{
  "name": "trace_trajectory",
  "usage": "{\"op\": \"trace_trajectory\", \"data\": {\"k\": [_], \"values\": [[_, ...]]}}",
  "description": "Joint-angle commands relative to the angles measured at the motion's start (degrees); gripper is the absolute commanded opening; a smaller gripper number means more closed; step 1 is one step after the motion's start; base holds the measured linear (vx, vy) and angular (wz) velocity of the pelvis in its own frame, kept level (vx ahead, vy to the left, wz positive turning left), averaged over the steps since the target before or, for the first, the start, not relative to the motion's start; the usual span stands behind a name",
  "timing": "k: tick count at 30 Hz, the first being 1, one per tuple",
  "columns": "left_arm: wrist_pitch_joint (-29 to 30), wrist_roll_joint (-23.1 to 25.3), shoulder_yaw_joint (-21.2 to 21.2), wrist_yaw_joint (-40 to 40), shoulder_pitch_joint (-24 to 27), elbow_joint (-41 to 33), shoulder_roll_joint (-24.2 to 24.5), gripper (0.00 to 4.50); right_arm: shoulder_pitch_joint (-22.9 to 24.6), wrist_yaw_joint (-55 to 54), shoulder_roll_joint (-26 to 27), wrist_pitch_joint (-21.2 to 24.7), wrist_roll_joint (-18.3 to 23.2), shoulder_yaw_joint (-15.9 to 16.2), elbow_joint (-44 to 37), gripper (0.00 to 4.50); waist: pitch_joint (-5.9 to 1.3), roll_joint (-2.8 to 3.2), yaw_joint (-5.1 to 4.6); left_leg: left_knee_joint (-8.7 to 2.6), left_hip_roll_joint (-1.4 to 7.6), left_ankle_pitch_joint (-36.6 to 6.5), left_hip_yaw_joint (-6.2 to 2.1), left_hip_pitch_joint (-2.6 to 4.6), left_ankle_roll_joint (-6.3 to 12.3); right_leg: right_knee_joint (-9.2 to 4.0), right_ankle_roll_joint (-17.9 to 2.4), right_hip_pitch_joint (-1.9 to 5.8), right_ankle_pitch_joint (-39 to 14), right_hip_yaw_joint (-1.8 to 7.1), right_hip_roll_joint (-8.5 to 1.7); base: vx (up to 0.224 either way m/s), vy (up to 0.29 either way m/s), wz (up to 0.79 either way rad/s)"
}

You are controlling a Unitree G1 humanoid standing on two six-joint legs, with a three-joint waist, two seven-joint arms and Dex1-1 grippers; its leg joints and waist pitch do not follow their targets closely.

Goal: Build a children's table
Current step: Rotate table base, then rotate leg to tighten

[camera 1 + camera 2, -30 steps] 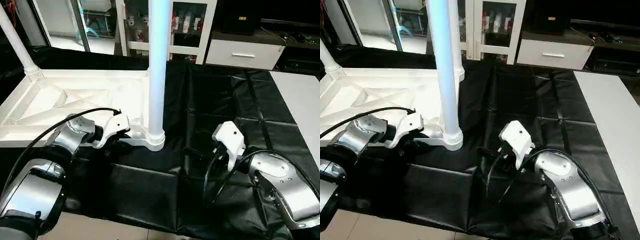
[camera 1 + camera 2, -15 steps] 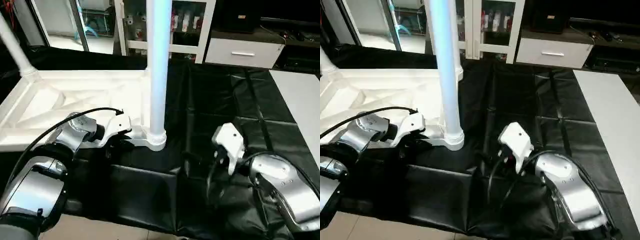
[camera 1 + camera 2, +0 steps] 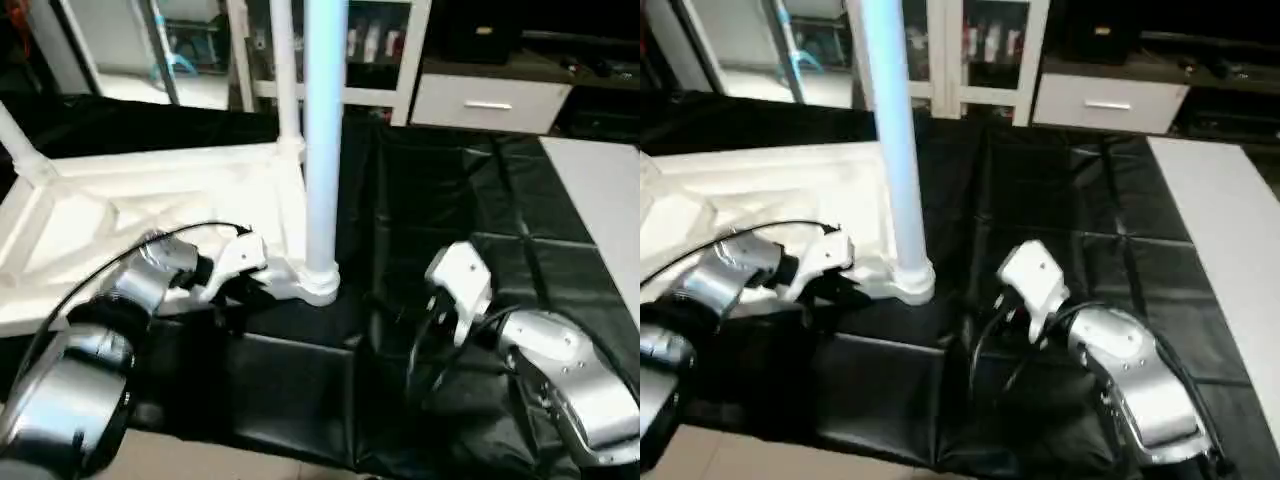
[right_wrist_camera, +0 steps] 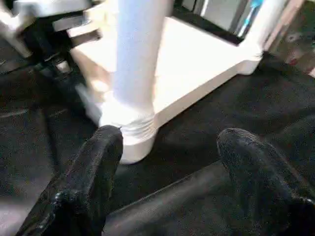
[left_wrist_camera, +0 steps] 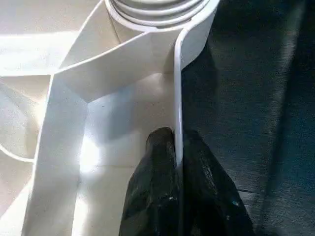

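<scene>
**Pinching the rim beside a fitted leg**

Lying upside down on the black-draped work table point(image 3: 450, 190), the white plastic rectangular table top point(image 3: 120, 200) shows its X-ribbed underside, which is how the corner sockets come to face up for the legs. One long white tube leg point(image 3: 322, 140) stands upright in the near corner socket point(image 3: 318, 285); two more rise from the far corners, one at the far left point(image 3: 18, 150) and a thinner-looking one point(image 3: 284, 70) behind the near leg. The fourth corner is out of sight, so I cannot say whether its leg is in.

The left gripper point(image 5: 176, 147) is closed on the top's thin side wall just beside that near socket, one black finger point(image 5: 157, 162) inside the rim and the other outside, probably to steady or shift the top. The right gripper point(image 4: 167, 142) hangs with its fingers spread wide and empty above the black cloth, near the seated leg but clear of it, likely ready to help with it.
</scene>
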Motion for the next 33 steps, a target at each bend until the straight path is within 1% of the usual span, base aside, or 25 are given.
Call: {"op": "trace_trajectory", "data": {"k": [1, 2, 3, 4, 5, 6, 7, 8, 9, 10, 11, 13, 14, 16, 17, 19, 20, 22, 23, 26, 28, 30, 31, 32, 33], "values": [[-0.57, -2.95, -0.19, -0.39, 2.66, -3.44, -2.21, 0.03, -0.04, 0.80, -0.16, 0.77, 1.20, -0.63, -0.91, 3.43, -3.28, -0.86, -0.06, -4.54, 2.20, -3.98, 0.14, -0.90, 3.19, -3.10, -16.01, 4.21, -4.33, 2.97, -4.28, 0.000, 0.000, 0.00], [-0.53, -3.10, -0.78, -0.52, 4.06, -5.83, -2.56, 0.03, 0.54, 2.48, -0.94, 0.99, 1.84, -0.10, -1.77, 3.43, -3.24, -0.67, 0.23, -4.57, 2.25, -4.28, 0.27, -0.72, 3.87, -3.20, -15.45, 3.96, -6.34, 2.95, -4.28, 0.000, 0.000, 0.00], [-0.40, -3.47, -1.38, -0.88, 5.53, -8.40, -3.00, 0.03, 1.13, 4.50, -1.82, 1.25, 2.76, 0.36, -2.51, 3.43, -3.26, -0.85, 0.27, -4.58, 2.32, -4.54, 0.33, -0.77, 4.14, -3.23, -15.30, 4.05, -6.87, 2.96, -4.30, 0.000, 0.000, 0.00], [-0.19, -3.69, -1.61, -1.06, 6.11, -9.51, -3.22, 0.03, 1.41, 5.38, -2.23, 1.37, 3.23, 0.45, -2.81, 3.43, -3.14, -0.78, 0.54, -4.64, 2.43, -4.82, 0.40, -0.78, 4.75, -3.39, -14.34, 3.82, -8.77, 2.96, -4.30, 0.000, 0.000, 0.00], [0.39, -4.08, -1.61, -1.26, 7.00, -11.40, -3.59, 0.03, 1.71, 6.39, -2.84, 1.51, 3.83, 0.61, -3.11, 3.43, -3.17, -0.86, 0.52, -4.68, 2.41, -4.94, 0.44, -0.78, 4.80, -3.42, -14.10, 3.82, -9.46, 2.90, -4.30, 0.000, 0.000, 0.00], [0.69, -4.42, -1.59, -1.38, 7.56, -12.72, -3.89, 0.01, 1.92, 7.35, -3.37, 1.78, 4.51, 0.65, -3.33, 3.60, -3.11, -1.04, 0.51, -4.70, 2.37, -5.08, 0.46, -0.89, 4.85, -3.50, -13.62, 3.75, -10.54, 2.83, -4.23, 0.000, 0.000, 0.00], [0.69, -4.42, -1.59, -1.38, 7.56, -12.72, -3.89, 0.01, 1.92, 7.35, -3.37, 1.78, 4.51, 0.65, -3.33, 3.60, -3.12, -0.89, 0.64, -4.70, 2.38, -5.45, 0.47, -0.78, 4.82, -3.60, -13.26, 3.70, -11.67, 2.81, -4.33, 0.000, 0.000, 0.00], [0.65, -4.15, -2.03, -1.42, 8.21, -14.17, -4.03, 0.01, 2.11, 9.35, -4.32, 2.40, 6.02, 0.52, -3.70, 3.60, -3.06, -0.91, 0.71, -4.76, 2.36, -6.52, 0.63, -0.55, 4.85, -3.98, -12.12, 3.32, -15.01, 2.78, -4.27, 0.000, 0.000, 0.00], [0.93, -3.86, -2.34, -1.52, 8.78, -15.47, -3.95, 0.01, 2.17, 10.96, -4.95, 3.00, 7.32, 0.38, -4.01, 3.60, -3.05, -0.90, 0.75, -4.77, 2.41, -6.93, 0.68, -0.48, 4.91, -4.02, -11.92, 3.28, -15.68, 2.79, -4.28, 0.000, 0.000, 0.00], [1.74, -3.50, -2.60, -1.66, 9.60, -17.43, -3.67, 0.00, 2.17, 12.62, -5.66, 3.46, 8.39, 0.37, -4.33, 3.87, -3.03, -0.99, 0.83, -4.85, 2.51, -7.47, 0.82, -0.43, 5.02, -4.11, -11.38, 3.16, -16.77, 2.74, -4.29, 0.000, 0.000, 0.00], [2.50, -3.19, -2.81, -1.89, 10.39, -19.42, -3.36, 0.00, 2.00, 14.26, -6.53, 3.58, 8.70, 0.75, -4.40, 3.94, -3.00, -0.97, 0.82, -4.87, 2.51, -7.84, 0.99, -0.35, 5.15, -4.21, -11.08, 2.86, -17.58, 2.67, -4.28, 0.000, 0.000, 0.00], [3.02, -3.04, -3.03, -2.35, 10.88, -20.75, -3.19, 0.00, 1.64, 15.08, -7.10, 3.21, 7.99, 1.48, -3.90, 4.02, -3.01, -0.83, 0.77, -4.93, 2.55, -8.19, 1.04, -0.40, 5.08, -4.29, -10.80, 2.70, -18.40, 2.63, -4.34, 0.000, 0.000, 0.00], [3.27, -2.93, -3.12, -2.53, 11.12, -21.43, -3.13, 0.00, 1.44, 15.44, -7.32, 2.95, 7.51, 1.90, -3.57, 4.14, -3.03, -0.92, 0.74, -4.95, 2.46, -8.03, 1.05, -0.52, 5.05, -4.32, -10.38, 2.72, -18.59, 2.63, -4.29, 0.000, 0.000, 0.00], [3.67, -2.81, -3.37, -2.92, 11.42, -22.59, -3.17, 0.00, 0.65, 15.56, -7.39, 1.48, 5.50, 3.14, -2.09, 4.37, -3.18, -0.93, 0.72, -4.85, 2.42, -7.09, 1.05, -0.71, 5.07, -4.15, -10.35, 2.70, -17.32, 2.65, -4.34, 0.000, 0.000, 0.00], [3.94, -2.78, -3.44, -3.08, 11.50, -23.04, -3.28, 0.00, 0.15, 15.50, -7.39, 0.43, 4.39, 3.86, -1.18, 4.37, -3.17, -0.94, 0.70, -4.86, 2.37, -6.74, 1.06, -0.74, 5.12, -4.13, -10.31, 2.71, -16.91, 2.63, -4.30, 0.000, 0.000, 0.00], [4.32, -2.42, -3.73, -3.19, 11.45, -23.85, -3.38, 0.00, -1.86, 14.46, -7.50, -2.45, 0.45, 6.01, 1.97, 4.46, -3.29, -0.87, 0.57, -4.75, 2.24, -5.84, 1.10, -0.88, 4.94, -3.92, -10.80, 2.72, -15.39, 2.52, -4.28, 0.000, 0.000, 0.00], [4.30, -2.34, -3.79, -3.12, 11.39, -23.96, -3.42, 0.00, -2.51, 14.38, -7.54, -2.92, -0.45, 6.65, 2.80, 4.46, -3.35, -0.87, 0.65, -4.69, 2.18, -5.42, 1.11, -0.87, 4.96, -3.87, -11.03, 2.80, -14.85, 2.51, -4.30, 0.000, 0.000, 0.00], [4.49, -2.33, -3.85, -3.04, 11.44, -24.28, -3.39, 0.00, -2.90, 14.50, -7.59, -3.10, -0.84, 7.01, 3.25, 4.46, -3.46, -0.82, 0.74, -4.60, 2.26, -4.54, 1.14, -0.79, 5.43, -3.58, -11.58, 2.85, -12.55, 2.59, -4.23, 0.000, 0.000, 0.00], [4.79, -2.38, -3.94, -3.09, 11.44, -24.57, -3.46, 0.00, -3.65, 14.68, -7.30, -3.19, -1.01, 7.37, 4.03, 4.46, -3.55, -0.63, 0.83, -4.52, 2.31, -3.78, 1.13, -0.83, 5.82, -3.33, -12.10, 2.94, -10.50, 2.59, -4.26, 0.000, 0.000, 0.00], [5.81, -2.27, -4.09, -3.06, 11.59, -25.50, -3.79, 0.00, -5.77, 16.08, -6.27, -2.29, -0.49, 8.40, 6.03, 4.46, -3.65, -0.74, 0.72, -4.39, 2.25, -2.74, 1.16, -1.00, 6.81, -3.00, -13.55, 3.16, -7.38, 2.48, -4.24, 0.000, 0.000, 0.00], [6.32, -2.21, -4.14, -2.98, 11.57, -25.77, -4.05, 0.00, -6.75, 18.00, -5.94, -2.29, -0.22, 9.27, 7.33, 4.46, -3.61, -0.68, 0.76, -4.39, 2.28, -3.57, 1.21, -0.94, 6.95, -3.12, -13.77, 3.14, -8.21, 2.43, -4.28, 0.000, 0.000, 0.00], [6.61, -2.15, -4.25, -2.96, 11.49, -25.80, -4.16, 0.00, -7.37, 19.39, -5.68, -2.49, 0.32, 9.65, 8.39, 4.46, -3.66, -0.81, 0.84, -4.40, 2.31, -3.47, 1.16, -1.05, 6.98, -3.08, -13.70, 3.28, -8.33, 2.43, -4.35, 0.000, 0.000, 0.00], [6.68, -2.11, -4.29, -2.84, 11.35, -25.62, -4.25, 0.00, -7.76, 20.32, -5.69, -2.56, 0.59, 9.87, 9.06, 4.46, -3.64, -1.08, 0.80, -4.38, 2.30, -3.44, 1.20, -1.09, 7.07, -3.11, -13.66, 3.29, -8.39, 2.41, -4.32, 0.000, 0.000, 0.00], [6.72, -2.09, -4.32, -2.75, 11.25, -25.47, -4.30, 0.00, -8.03, 20.93, -5.71, -2.58, 0.75, 10.01, 9.50, 4.46, -3.61, -0.93, 0.79, -4.41, 2.29, -3.51, 1.14, -1.11, 7.11, -3.11, -13.65, 3.27, -8.86, 2.37, -4.35, 0.000, 0.000, 0.00], [6.74, -2.09, -4.31, -2.69, 11.14, -25.35, -4.27, 0.00, -8.35, 21.58, -5.87, -2.65, 0.72, 10.29, 10.02, 4.46, -3.59, -0.95, 0.77, -4.41, 2.30, -3.45, 1.16, -1.10, 7.06, -3.16, -13.46, 3.26, -9.13, 2.39, -4.35, 0.000, 0.000, 0.00]]}}
